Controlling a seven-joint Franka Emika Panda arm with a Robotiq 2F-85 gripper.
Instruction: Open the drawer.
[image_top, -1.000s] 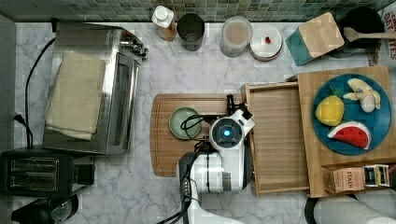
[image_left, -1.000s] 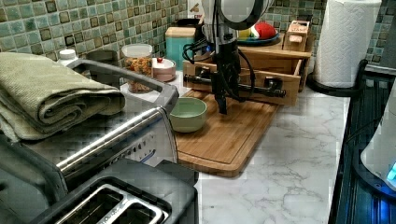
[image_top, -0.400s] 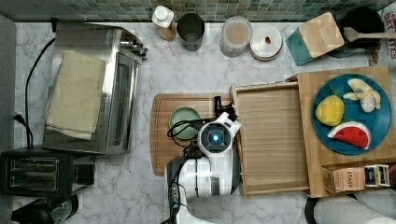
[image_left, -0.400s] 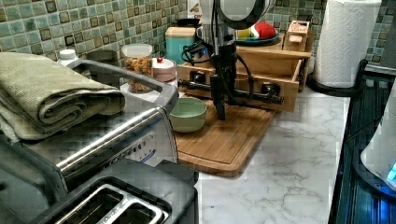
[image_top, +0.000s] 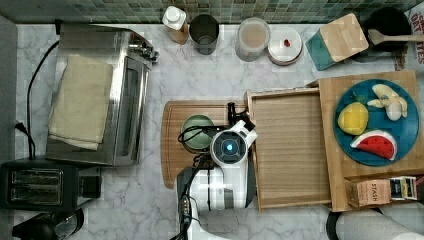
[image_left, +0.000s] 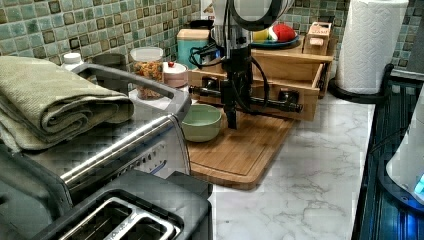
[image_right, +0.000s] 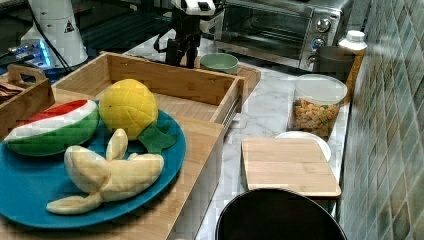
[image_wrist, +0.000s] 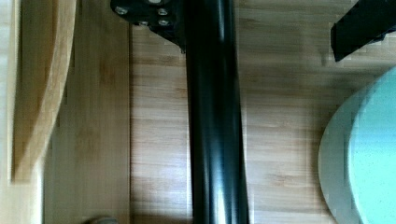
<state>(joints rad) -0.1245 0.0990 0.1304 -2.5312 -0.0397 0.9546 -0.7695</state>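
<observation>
Wood drawer (image_top: 290, 150) pulled out, nothing inside; green bowl (image_top: 196, 132) w/ nothing.

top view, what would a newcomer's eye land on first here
The white robot arm, its gripper down at the black bar handle of the pulled-out wooden drawer. Then the blue plate of toy fruit on top of the wooden cabinet at the top view's right, and the green bowl on the cutting board.
</observation>
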